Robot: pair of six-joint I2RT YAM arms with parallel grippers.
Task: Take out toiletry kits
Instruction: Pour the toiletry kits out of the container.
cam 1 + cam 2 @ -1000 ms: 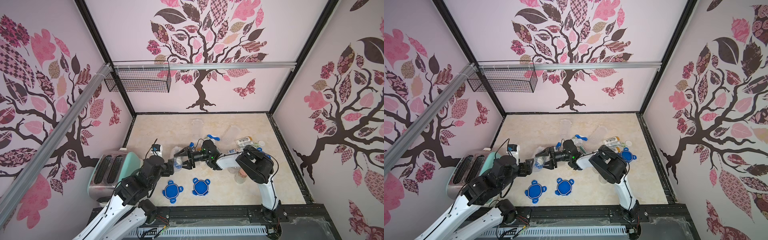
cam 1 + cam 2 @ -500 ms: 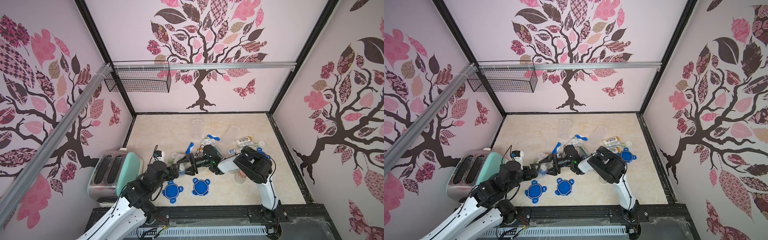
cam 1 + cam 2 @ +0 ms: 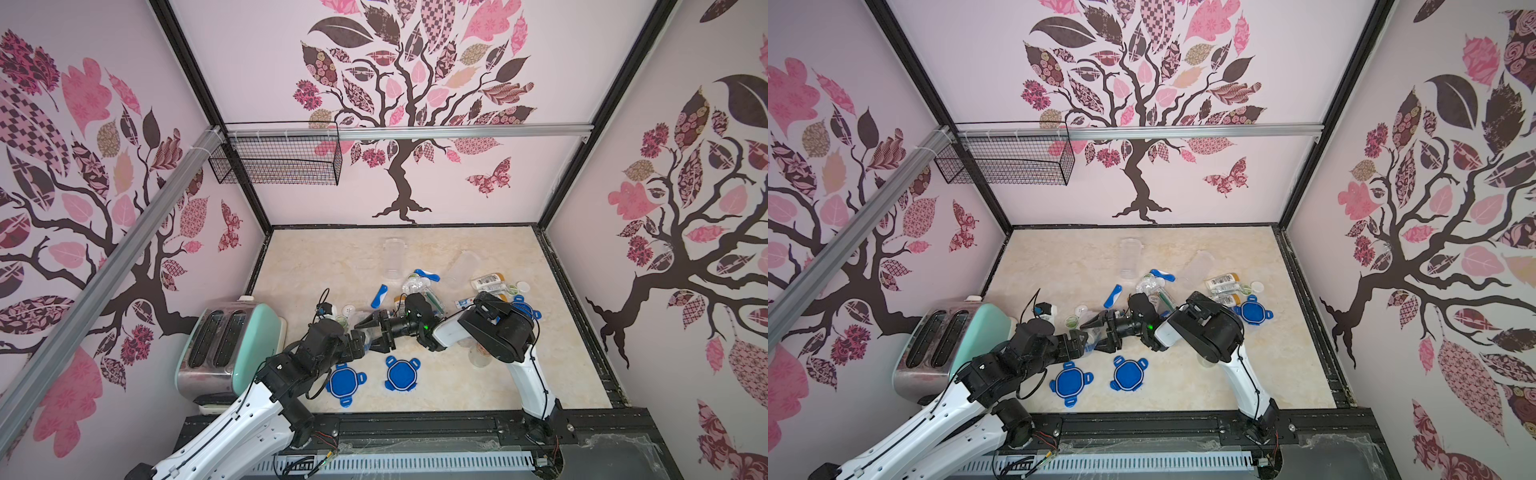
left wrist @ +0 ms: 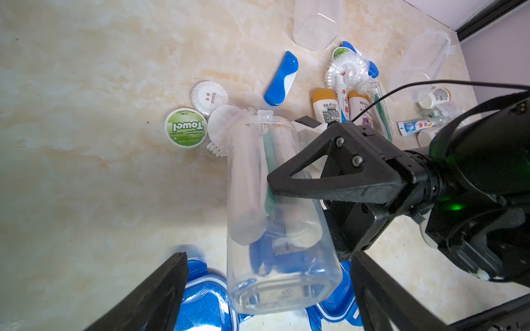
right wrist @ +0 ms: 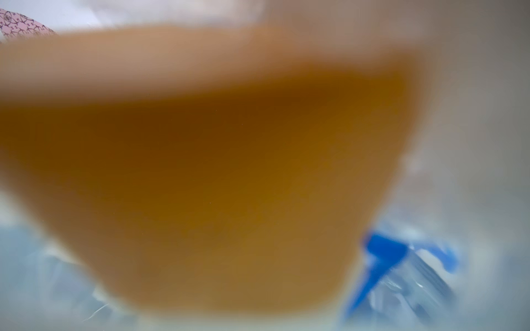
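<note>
- Right pincer [image 3: 372, 335] is clamped across the clear jar [image 4: 275, 200]; left pincer [image 4: 269, 272] is spread wide either side of its base.
- Toiletry kit [image 4: 249, 186] sits inside that jar, which looks lifted off the counter [image 4: 86, 172], mouth toward the round soap [image 4: 209, 97].
- Worry: one grip on slick plastic, so the jar could twist or drop onto the blue lids [image 4: 200, 301].
- Long tubes might wedge at the mouth too.
</note>
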